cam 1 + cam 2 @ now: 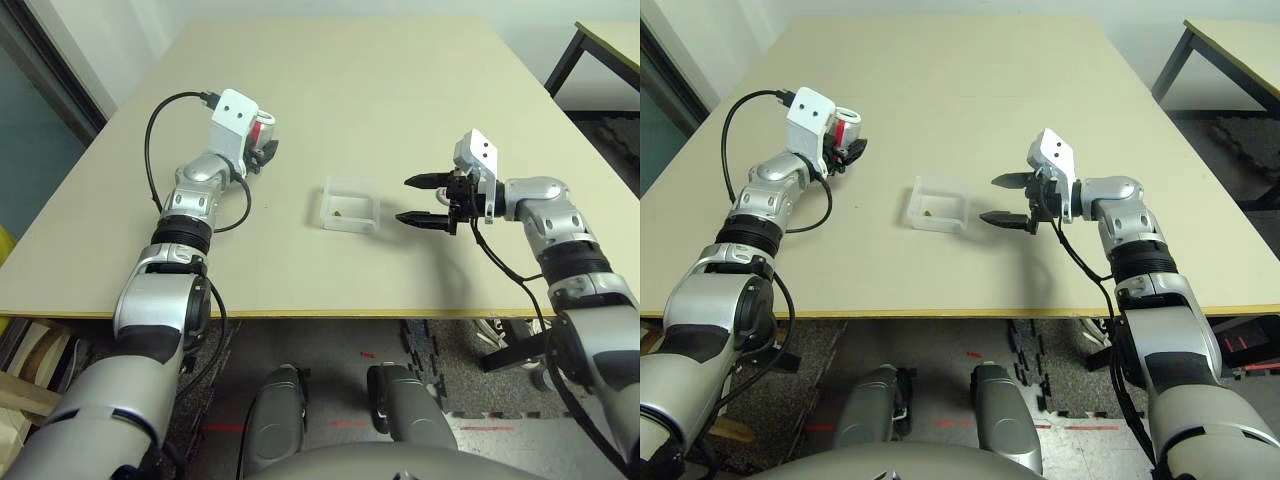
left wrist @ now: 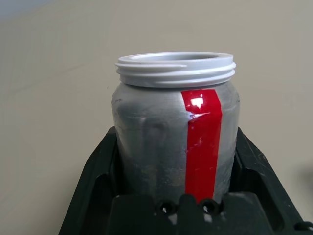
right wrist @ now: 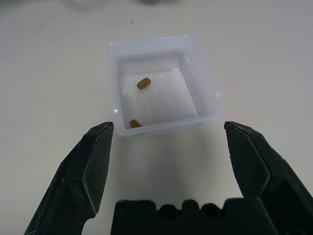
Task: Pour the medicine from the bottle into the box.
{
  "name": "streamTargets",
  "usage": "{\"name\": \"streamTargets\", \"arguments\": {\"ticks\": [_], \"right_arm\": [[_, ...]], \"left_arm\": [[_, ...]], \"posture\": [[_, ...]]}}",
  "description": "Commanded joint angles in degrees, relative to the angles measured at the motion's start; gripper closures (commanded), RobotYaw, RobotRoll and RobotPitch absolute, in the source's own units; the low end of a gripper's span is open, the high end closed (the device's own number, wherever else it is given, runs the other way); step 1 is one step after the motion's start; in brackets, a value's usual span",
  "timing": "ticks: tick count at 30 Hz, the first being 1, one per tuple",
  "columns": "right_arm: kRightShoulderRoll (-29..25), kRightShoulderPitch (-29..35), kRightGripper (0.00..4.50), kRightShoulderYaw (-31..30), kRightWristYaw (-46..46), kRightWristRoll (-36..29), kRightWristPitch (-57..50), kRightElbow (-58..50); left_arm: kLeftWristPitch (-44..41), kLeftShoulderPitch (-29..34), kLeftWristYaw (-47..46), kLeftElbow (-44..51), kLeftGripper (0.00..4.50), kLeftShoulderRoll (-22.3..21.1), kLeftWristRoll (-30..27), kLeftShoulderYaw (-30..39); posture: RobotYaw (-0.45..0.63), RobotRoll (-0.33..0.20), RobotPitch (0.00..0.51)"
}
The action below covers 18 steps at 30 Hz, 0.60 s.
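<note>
My left gripper is shut on the bottle, a white-grey cylinder with a red vertical stripe. It holds the bottle upright, mouth open and uncapped, over the left part of the table. The box, a clear square tray, rests on the table's middle. A brownish-yellow pill of the medicine lies on its floor, and a second brownish speck shows at the wall nearest my right gripper. My right gripper hovers just right of the box, open and pointing at it, holding nothing.
The tan table stretches far behind the box. Its front edge runs close to my body. A black cable loops off the left forearm. Another table's corner stands at the back right.
</note>
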<state>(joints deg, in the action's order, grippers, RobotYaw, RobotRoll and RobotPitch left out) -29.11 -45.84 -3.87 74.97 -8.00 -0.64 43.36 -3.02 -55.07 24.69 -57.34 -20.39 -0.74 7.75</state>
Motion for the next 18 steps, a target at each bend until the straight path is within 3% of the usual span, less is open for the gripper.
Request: {"name": "streamTargets", "arguments": {"ticks": [1,7,18], "right_arm": [[-0.51,-0.39,0.00,-0.52,0.23,0.71,0.35,0.79],[-0.73,-0.33,0.00,-0.55,0.10,1.15,0.30,0.89],[-0.97,-0.83,0.00,-0.72,0.40,1.47,-0.56,0.16]], "left_arm": [[0.65,0.96,-1.17,-2.70,1.70,0.52,-2.35,1.95],[2.69,0.33,-2.60,-6.25,1.70,1.98,-6.08,5.72],[8.97,3.80,-4.54,-9.61,1.70,1.66,-4.02,4.10]], "posture": [[-0.04,0.000,0.117],[-0.04,0.000,0.126],[-0.04,0.000,0.143]]}}
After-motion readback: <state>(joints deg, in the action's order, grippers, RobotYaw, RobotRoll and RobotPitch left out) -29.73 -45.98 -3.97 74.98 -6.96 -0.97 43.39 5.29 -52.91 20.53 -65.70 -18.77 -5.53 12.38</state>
